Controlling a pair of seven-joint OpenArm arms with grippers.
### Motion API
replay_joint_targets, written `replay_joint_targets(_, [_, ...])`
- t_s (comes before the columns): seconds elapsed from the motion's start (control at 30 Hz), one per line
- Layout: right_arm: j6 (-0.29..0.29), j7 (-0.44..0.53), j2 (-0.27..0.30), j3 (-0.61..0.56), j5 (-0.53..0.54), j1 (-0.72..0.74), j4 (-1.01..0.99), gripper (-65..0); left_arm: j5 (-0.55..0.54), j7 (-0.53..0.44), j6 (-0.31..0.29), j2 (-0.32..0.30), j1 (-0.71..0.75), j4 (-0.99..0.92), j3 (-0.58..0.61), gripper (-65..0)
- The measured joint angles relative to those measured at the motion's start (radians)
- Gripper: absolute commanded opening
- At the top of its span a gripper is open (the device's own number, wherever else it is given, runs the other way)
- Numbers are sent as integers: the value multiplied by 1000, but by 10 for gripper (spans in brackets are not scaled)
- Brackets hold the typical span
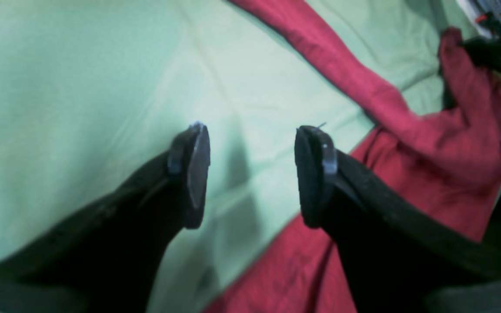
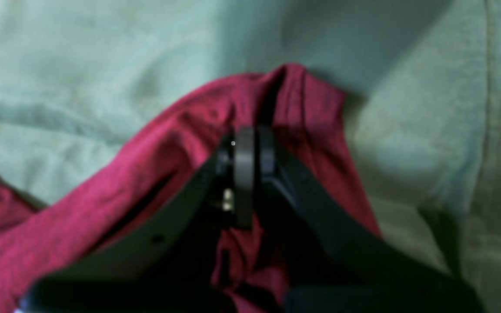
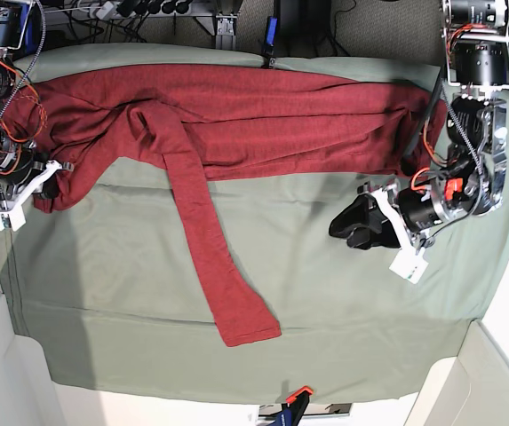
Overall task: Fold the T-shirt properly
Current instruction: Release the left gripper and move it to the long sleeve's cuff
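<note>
The dark red T-shirt (image 3: 263,115) lies spread along the far side of the table. One long sleeve (image 3: 205,240) trails toward the front edge. At the shirt's left end my right gripper (image 3: 48,188) is shut on a bunched fold of the red fabric. The right wrist view shows the closed fingertips of that gripper (image 2: 254,134) pinching the T-shirt (image 2: 146,174). My left gripper (image 3: 341,226) hovers open over bare green cloth, just below the shirt's right end. In its wrist view the left gripper (image 1: 252,165) holds nothing, with the T-shirt (image 1: 429,165) off to its right.
A sage-green table cloth (image 3: 325,293) covers the whole table. Cables and electronics (image 3: 147,11) line the back edge. An orange clamp (image 3: 297,395) sits at the front edge and a blue one (image 3: 272,35) at the back. White panels (image 3: 10,373) flank the front corners.
</note>
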Motion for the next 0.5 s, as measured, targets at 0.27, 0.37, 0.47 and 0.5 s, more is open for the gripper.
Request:
replay_joint_targets(0.27, [0,-5,0,70,4,-121,132,-650,-3,-2,0,103,-128,-169,-1,-257])
replay_joint_targets(0.37, [-4,-3,0,107,8,-176,153,-650,3,-8,0,143,-163,-260,-1,-254])
replay_joint_targets(0.47, [-4,-3,-2,153,42,-209,155,-650,13,-8,1,191,-197,-338,-2,-254])
replay_joint_targets(0.5, [-4,-6,-2,167,55,-214,155,-650,21,-9,0,208,-208,-352,-1,-254])
